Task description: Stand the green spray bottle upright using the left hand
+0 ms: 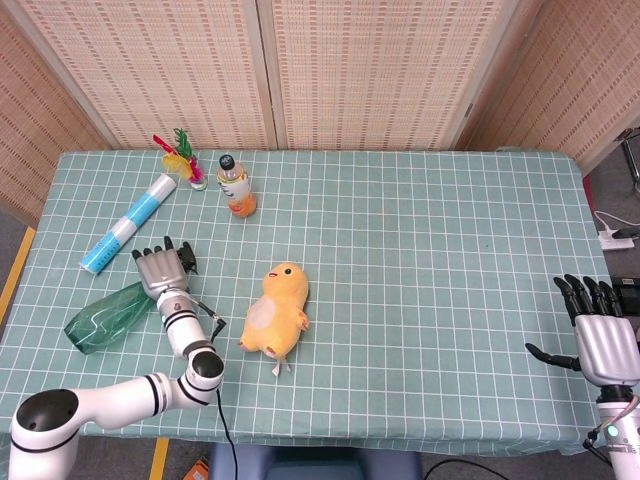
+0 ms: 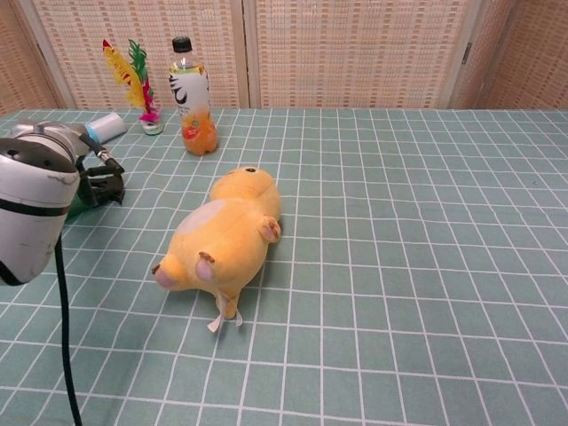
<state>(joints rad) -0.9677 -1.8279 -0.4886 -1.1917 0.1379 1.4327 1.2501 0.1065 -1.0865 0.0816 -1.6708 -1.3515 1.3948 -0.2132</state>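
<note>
left hand [image 1: 162,267] fingers spread, holding nothing, over the black spray head of the translucent green plastic spray bottle [image 1: 100,318] | bottle lies on its side near the table's left edge | right hand [image 1: 602,335] spread, apart at near right | yellow plush chick [image 1: 277,311] right of bottle | checked teal tablecloth [image 1: 420,250] beneath

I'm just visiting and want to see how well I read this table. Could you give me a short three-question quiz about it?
1. True or false: the green spray bottle stands upright.
2. Which stands nearest the feather shuttlecock? A) orange drink bottle B) yellow duck plush C) blue-and-white tube
3. Fill in: the left hand hovers by the spray bottle's ____ end.

Key: 1 false, it lies on its side. 2 A. 3 nozzle.
</note>
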